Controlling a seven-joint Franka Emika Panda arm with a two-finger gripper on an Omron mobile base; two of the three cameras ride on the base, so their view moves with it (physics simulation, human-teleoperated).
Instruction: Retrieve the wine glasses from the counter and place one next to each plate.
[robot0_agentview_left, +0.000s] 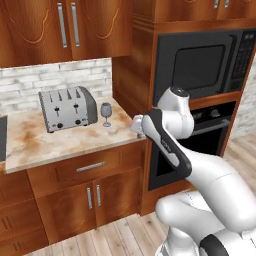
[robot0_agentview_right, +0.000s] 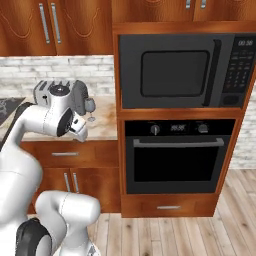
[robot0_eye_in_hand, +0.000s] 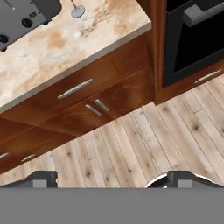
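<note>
One smoky-grey wine glass (robot0_agentview_left: 106, 114) stands upright on the beige marbled counter (robot0_agentview_left: 60, 142), just right of the toaster. It shows again as the wine glass (robot0_agentview_right: 90, 106) in the right base view, and its round foot (robot0_eye_in_hand: 78, 11) is at the top of the hand view. My gripper (robot0_agentview_left: 136, 129) hangs in front of the counter's right front corner, pointing down at the cabinets and floor. It is open, its fingertips (robot0_eye_in_hand: 43, 179) wide apart with nothing between them. The glass is behind and left of the hand, untouched. The plates are out of view.
A silver toaster (robot0_agentview_left: 67, 108) sits on the counter by the brick backsplash. A tall wood column to the right holds a black microwave (robot0_agentview_left: 205, 62) and oven (robot0_agentview_right: 175, 157). Drawer and door handles (robot0_eye_in_hand: 75, 89) line the cabinet front. Wood floor lies below.
</note>
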